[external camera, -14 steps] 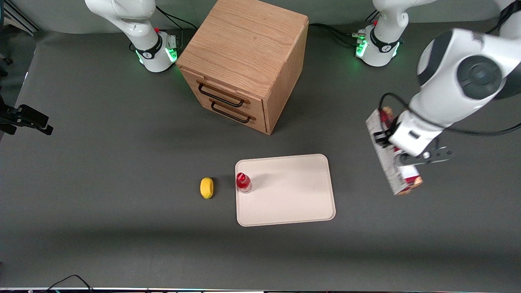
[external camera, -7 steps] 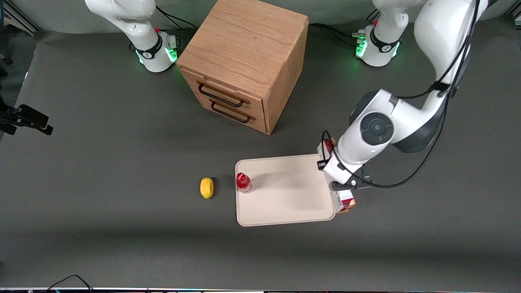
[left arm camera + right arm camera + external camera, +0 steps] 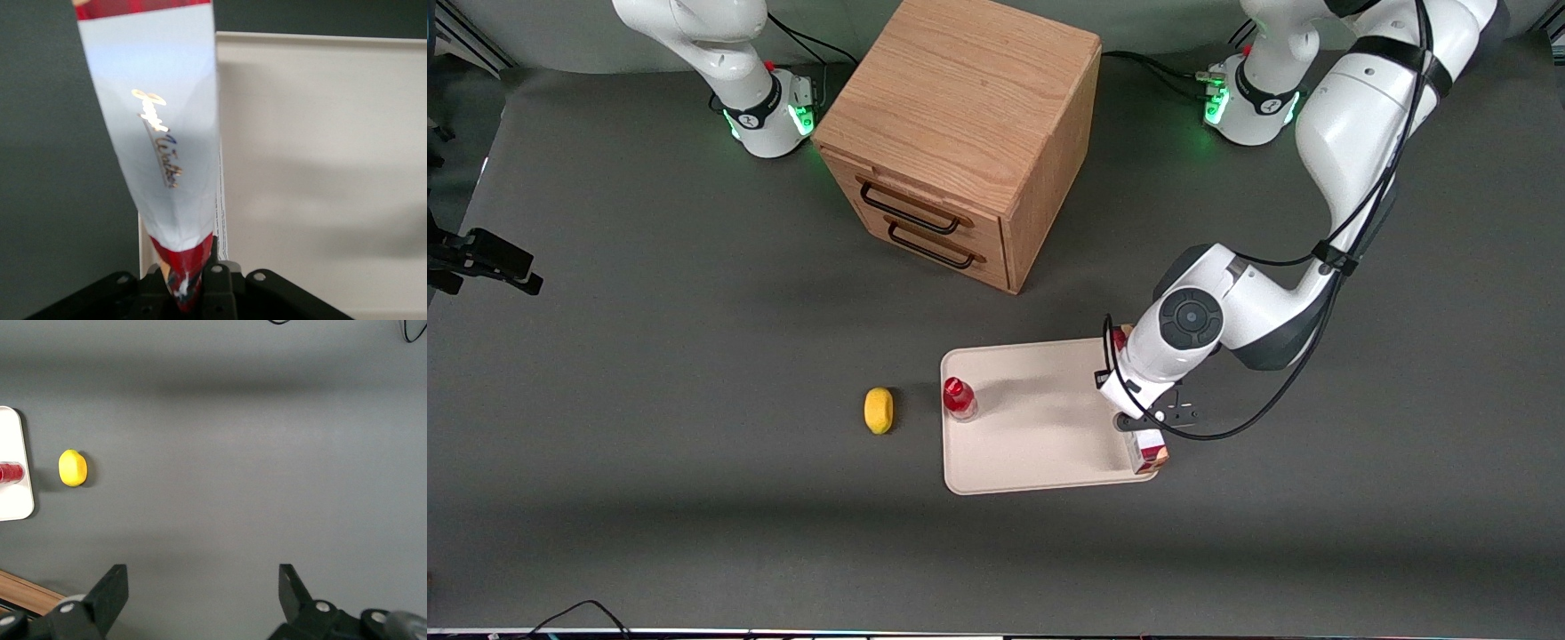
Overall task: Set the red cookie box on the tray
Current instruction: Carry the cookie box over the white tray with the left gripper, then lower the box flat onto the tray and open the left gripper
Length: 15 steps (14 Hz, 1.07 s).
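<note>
Now the hand (image 3: 1144, 425) grips the red cookie box (image 3: 1149, 452), fingers closed on it. Box sits just under the hand at the tray (image 3: 1032, 444) edge toward the working arm's end.

my gripper (image 3: 1138, 425) sits over the tray (image 3: 1040, 444) edge at the working arm's end, clamped on the red cookie box (image 3: 1149, 452). toward the parked arm's end from the gripper, the tray floor is open until the small red-capped bottle (image 3: 959, 398) at its rim, with a lemon (image 3: 879, 410) just past it. the wooden drawer cabinet (image 3: 960, 133) stands well apart, farther from the front camera.
</note>
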{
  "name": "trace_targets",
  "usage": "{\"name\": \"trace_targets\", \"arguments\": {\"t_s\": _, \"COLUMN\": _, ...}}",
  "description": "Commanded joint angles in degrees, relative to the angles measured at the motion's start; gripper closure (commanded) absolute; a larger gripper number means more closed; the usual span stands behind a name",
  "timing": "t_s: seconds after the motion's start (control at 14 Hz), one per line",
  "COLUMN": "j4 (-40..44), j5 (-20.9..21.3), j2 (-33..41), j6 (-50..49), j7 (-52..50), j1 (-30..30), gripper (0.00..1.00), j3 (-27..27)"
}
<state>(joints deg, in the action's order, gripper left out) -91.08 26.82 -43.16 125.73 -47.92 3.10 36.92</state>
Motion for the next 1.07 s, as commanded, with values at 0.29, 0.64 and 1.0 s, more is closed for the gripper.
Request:
{"name": "trace_targets", "arguments": {"t_s": 0.29, "j4": 2.0, "j5": 4.4, "j2": -5.0, "j6": 3.2, "j7": -1.6, "j1": -0.6, "gripper": 1.00, "j3": -0.4}}
{"name": "trace_targets", "arguments": {"t_s": 0.64, "j4": 2.0, "j5": 5.7, "j2": -5.0, "j6": 3.2, "j7": -1.0, "j1": -0.4, "gripper": 0.00, "j3": -0.5}}
{"name": "trace_targets", "arguments": {"t_s": 1.0, "j4": 2.1, "j5": 5.5, "j2": -4.1, "j6": 2.5, "j7": -1.2, "j1": 0.1, "gripper": 0.00, "j3": -0.3}}
